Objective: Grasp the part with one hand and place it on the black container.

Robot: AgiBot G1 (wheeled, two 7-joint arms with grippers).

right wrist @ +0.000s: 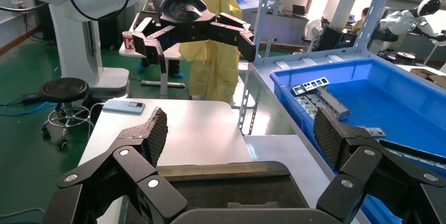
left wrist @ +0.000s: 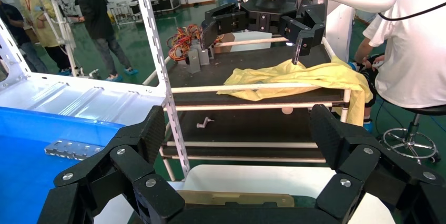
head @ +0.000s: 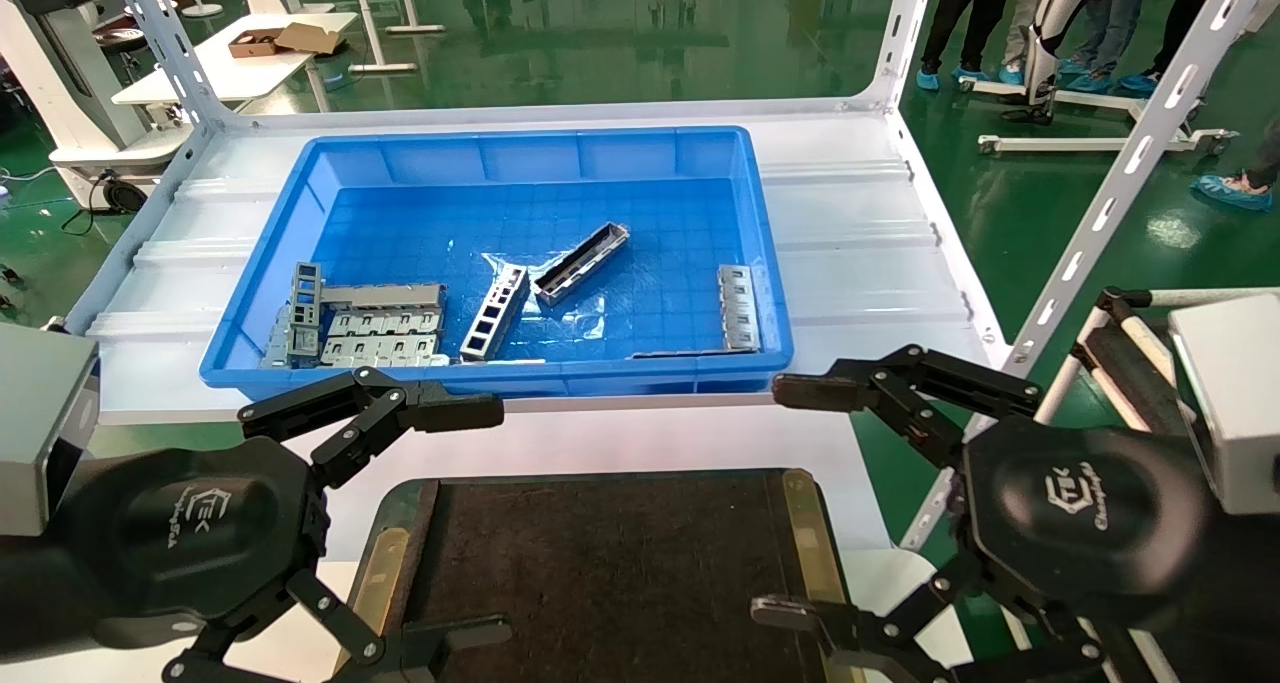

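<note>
The part is a slim grey metal channel lying at a slant in the middle of the blue bin. It also shows in the right wrist view. The black container is a flat dark tray with brass strips, lying at the near edge between my two hands. My left gripper is open and empty over the tray's left side. My right gripper is open and empty over its right side. Both are well short of the bin. The tray also shows in the right wrist view.
In the bin a ladder-like strip lies next to the part. Flat slotted plates are stacked at the near left, and another plate lies at the right. White perforated rack posts rise at the shelf corners. People stand behind.
</note>
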